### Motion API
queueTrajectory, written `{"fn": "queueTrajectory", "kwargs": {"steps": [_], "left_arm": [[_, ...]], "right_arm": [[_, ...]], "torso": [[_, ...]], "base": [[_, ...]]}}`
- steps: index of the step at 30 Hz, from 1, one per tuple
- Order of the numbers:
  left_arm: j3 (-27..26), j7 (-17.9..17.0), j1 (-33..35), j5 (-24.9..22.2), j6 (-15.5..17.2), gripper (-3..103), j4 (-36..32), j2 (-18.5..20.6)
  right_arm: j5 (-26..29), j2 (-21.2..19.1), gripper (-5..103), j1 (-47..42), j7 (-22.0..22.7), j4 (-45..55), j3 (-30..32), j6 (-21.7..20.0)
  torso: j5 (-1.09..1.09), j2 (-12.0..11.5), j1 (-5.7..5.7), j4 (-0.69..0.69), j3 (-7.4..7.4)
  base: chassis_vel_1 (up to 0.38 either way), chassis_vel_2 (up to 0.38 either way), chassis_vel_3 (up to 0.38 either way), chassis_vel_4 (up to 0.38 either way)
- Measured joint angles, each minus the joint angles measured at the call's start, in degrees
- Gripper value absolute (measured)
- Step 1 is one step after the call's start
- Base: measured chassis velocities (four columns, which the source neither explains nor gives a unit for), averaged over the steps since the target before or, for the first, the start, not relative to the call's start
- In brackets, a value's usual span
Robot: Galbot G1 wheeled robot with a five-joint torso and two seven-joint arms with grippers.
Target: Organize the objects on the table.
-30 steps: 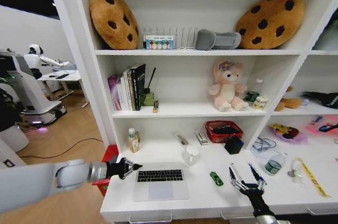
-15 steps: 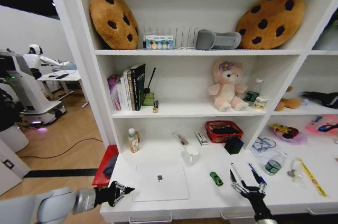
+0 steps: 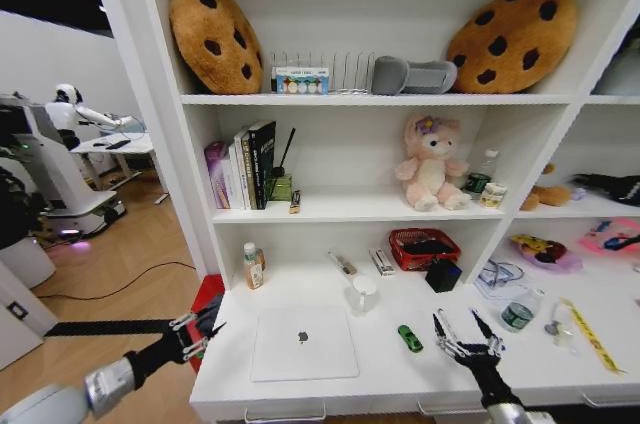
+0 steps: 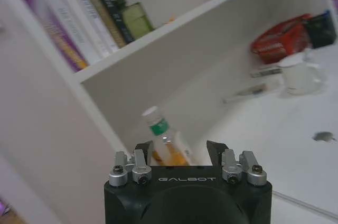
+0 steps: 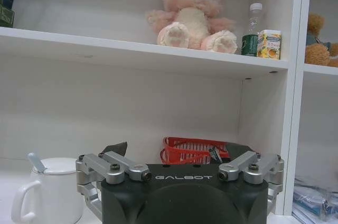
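Sitting closed on the bench is the silver laptop, logo up; the little green toy car is just to its right, with a white mug behind; left tool hangs off the bench's left end, beside the laptop but not touching, fingers spread and empty; right tool hovers over the front edge right of the car, fingers wide, holding nothing.

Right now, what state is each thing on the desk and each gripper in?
laptop: lid shut, flat on the table.
toy car: lying free beside the laptop.
left gripper: open, off the table's left edge.
right gripper: open, holding nothing.
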Motion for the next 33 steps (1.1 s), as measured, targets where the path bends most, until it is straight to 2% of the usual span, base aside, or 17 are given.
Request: {"fn": "queueTrajectory", "kwargs": {"steps": [1, 3, 4, 7, 8, 10, 11, 12, 13, 14, 15, 18, 25, 33], "left_arm": [[0.00, 0.00, 0.00, 0.00, 0.00, 59, 0.00, 0.00], [0.71, -0.84, -4.03, -3.60, 0.36, 70, 0.78, -5.99], [0.71, -0.84, -4.03, -3.60, 0.36, 70, 0.78, -5.99], [0.84, -1.41, -6.78, -5.63, 0.35, 86, 1.63, -11.18], [0.84, -1.41, -6.78, -5.63, 0.35, 86, 1.63, -11.18], [0.63, -2.16, -8.96, -7.37, 0.30, 96, 2.76, -16.38], [0.63, -2.16, -8.96, -7.37, 0.30, 96, 2.76, -16.38], [0.56, -2.45, -9.47, -7.88, 0.30, 96, 3.07, -17.93], [0.51, -3.35, -10.30, -8.50, 0.07, 100, 3.63, -21.20], [0.51, -3.35, -10.30, -8.50, 0.07, 100, 3.63, -21.20], [0.47, -4.06, -10.58, -8.74, -0.29, 100, 4.04, -23.95], [-0.09, -4.42, -9.93, -9.70, -0.94, 100, 4.73, -28.18], [-0.73, -4.40, -8.36, -9.86, -1.94, 100, 4.58, -31.28], [0.75, -4.07, -9.61, -7.66, -1.64, 100, 4.13, -31.30]], "right_arm": [[0.00, 0.00, 100, 0.00, 0.00, 0.00, 0.00, 0.00], [0.42, -1.07, 100, -0.28, 0.27, 0.58, 0.08, -0.64], [0.42, -1.07, 100, -0.28, 0.27, 0.58, 0.08, -0.64], [0.81, -2.46, 100, -0.50, 0.29, 0.96, 0.19, -0.95], [0.81, -2.46, 100, -0.50, 0.29, 0.96, 0.19, -0.95], [0.89, -3.34, 100, -0.79, 0.29, 1.08, 0.15, -1.00], [0.89, -3.34, 100, -0.79, 0.29, 1.08, 0.15, -1.00], [0.87, -3.52, 100, -0.90, 0.27, 1.08, 0.08, -1.00], [0.72, -3.69, 100, -1.04, 0.28, 1.06, -0.10, -1.05], [0.72, -3.69, 100, -1.04, 0.28, 1.06, -0.10, -1.05], [0.58, -3.84, 100, -1.09, 0.59, 0.89, -0.35, -1.39], [0.21, -4.19, 100, -1.11, 1.46, 0.55, -0.97, -1.92], [0.14, -4.93, 100, -1.12, 2.87, 0.24, -1.57, -2.54], [0.21, -5.32, 100, -1.55, 2.91, 0.14, -1.29, -2.12]], "torso": [[0.00, 0.00, 0.00, 0.00, 0.00], [-0.01, 0.00, 0.00, -0.03, 0.00], [-0.01, 0.00, 0.00, -0.03, 0.00], [0.00, 0.00, 0.01, -0.03, 0.00], [0.00, 0.00, 0.01, -0.03, 0.00], [0.00, -0.01, 0.01, -0.03, 0.00], [0.00, -0.01, 0.01, -0.03, 0.00], [0.00, -0.01, 0.01, -0.02, 0.00], [0.01, -0.01, 0.01, -0.03, 0.00], [0.01, -0.01, 0.01, -0.03, 0.00], [0.00, -0.01, 0.01, -0.02, 0.00], [0.00, -0.01, 0.00, -0.01, 0.00], [0.01, -0.01, 0.00, -0.02, -0.01], [0.00, 0.00, 0.00, -0.03, 0.00]], "base": [[0.000, 0.000, 0.000, 0.000], [0.000, 0.000, 0.000, 0.000], [0.000, 0.000, 0.000, 0.000], [0.000, 0.000, 0.000, 0.000], [0.000, 0.000, 0.000, 0.000], [0.000, 0.000, 0.000, 0.000], [0.000, 0.000, 0.000, 0.000], [0.000, 0.000, 0.000, 0.000], [0.000, 0.000, 0.000, 0.000], [0.000, 0.000, 0.000, 0.000], [0.000, 0.000, 0.000, 0.000], [0.000, 0.000, 0.000, 0.000], [0.000, 0.000, 0.000, 0.000], [0.000, 0.000, 0.000, 0.000]]}}
